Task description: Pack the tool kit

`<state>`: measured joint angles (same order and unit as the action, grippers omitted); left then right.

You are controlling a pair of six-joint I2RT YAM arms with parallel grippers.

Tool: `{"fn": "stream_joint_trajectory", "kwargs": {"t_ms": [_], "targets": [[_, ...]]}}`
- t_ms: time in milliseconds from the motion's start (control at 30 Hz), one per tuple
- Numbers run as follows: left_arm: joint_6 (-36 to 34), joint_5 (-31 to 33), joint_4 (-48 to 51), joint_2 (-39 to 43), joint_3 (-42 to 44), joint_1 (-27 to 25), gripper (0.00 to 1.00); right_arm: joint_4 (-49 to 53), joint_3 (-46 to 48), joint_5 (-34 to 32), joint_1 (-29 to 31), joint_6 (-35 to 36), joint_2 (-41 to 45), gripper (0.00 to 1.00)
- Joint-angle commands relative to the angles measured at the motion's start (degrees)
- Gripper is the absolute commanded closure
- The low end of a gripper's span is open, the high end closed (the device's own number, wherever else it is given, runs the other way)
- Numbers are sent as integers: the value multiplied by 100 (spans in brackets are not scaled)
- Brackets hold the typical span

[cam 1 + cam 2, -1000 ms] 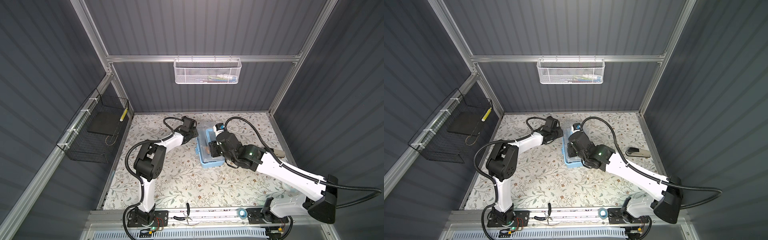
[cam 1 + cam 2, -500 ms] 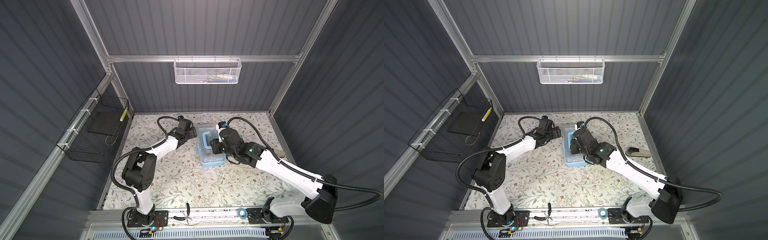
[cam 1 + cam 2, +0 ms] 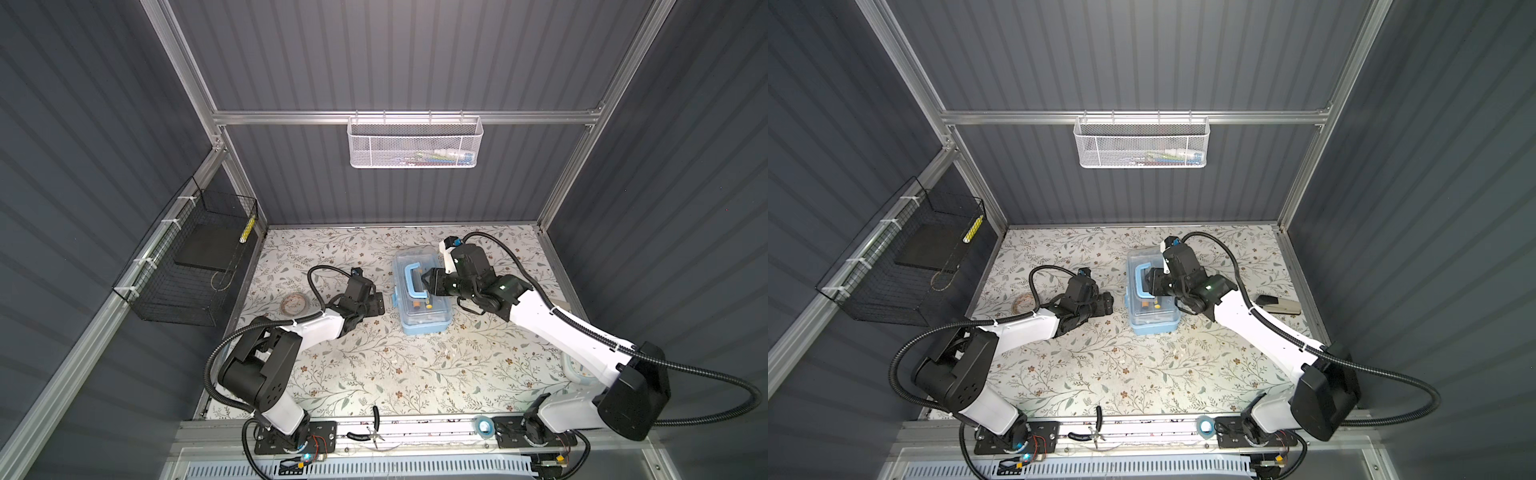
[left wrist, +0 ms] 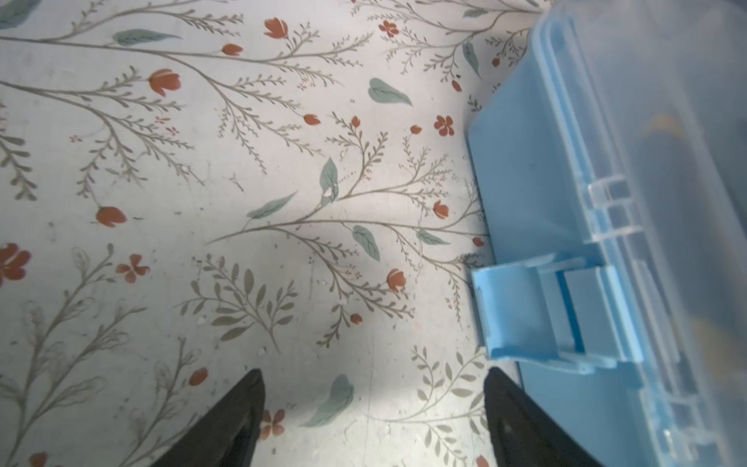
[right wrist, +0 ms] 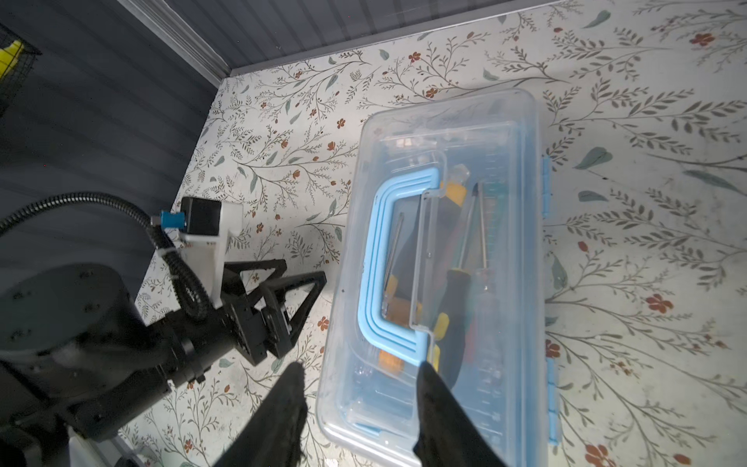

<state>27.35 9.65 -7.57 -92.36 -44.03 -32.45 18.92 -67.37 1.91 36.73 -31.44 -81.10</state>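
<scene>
Spread wide and empty, the left gripper (image 4: 372, 404) is held just beside the latch (image 4: 521, 311) of the mid-table tool kit case (image 3: 424, 322). Over its lid (image 5: 485, 133), the right gripper (image 5: 359, 404) is seen part-open and empty. The latch looks unfastened, so if the case were lifted, the screwdrivers (image 5: 454, 323) could be spilled. A second ago both were nearer shut, with the left against the case.
</scene>
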Motion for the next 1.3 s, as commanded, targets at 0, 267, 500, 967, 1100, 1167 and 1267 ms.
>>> {"fn": "stream_joint_trajectory", "kwargs": {"t_ms": [0,267,500,967,1100,1167,1267], "targets": [[-406,50,-573,36,169,-208,14,-148,-56,314,-65,59,-128,53],[-688,237,-1292,-341,464,-530,15,-218,-1,388,-152,16,-240,54],[-681,25,-1761,-562,557,-561,15,-250,106,389,-210,-12,-204,54],[-723,-8,-1991,-878,386,-605,16,-300,187,371,-240,-40,-196,54],[-675,44,-2082,-944,400,-630,16,-294,181,363,-253,-38,-196,54],[-652,74,-2138,-981,423,-630,16,-300,188,362,-257,-45,-196,54],[-608,152,-2293,-1040,473,-631,16,-300,190,358,-267,-46,-222,54]]}}
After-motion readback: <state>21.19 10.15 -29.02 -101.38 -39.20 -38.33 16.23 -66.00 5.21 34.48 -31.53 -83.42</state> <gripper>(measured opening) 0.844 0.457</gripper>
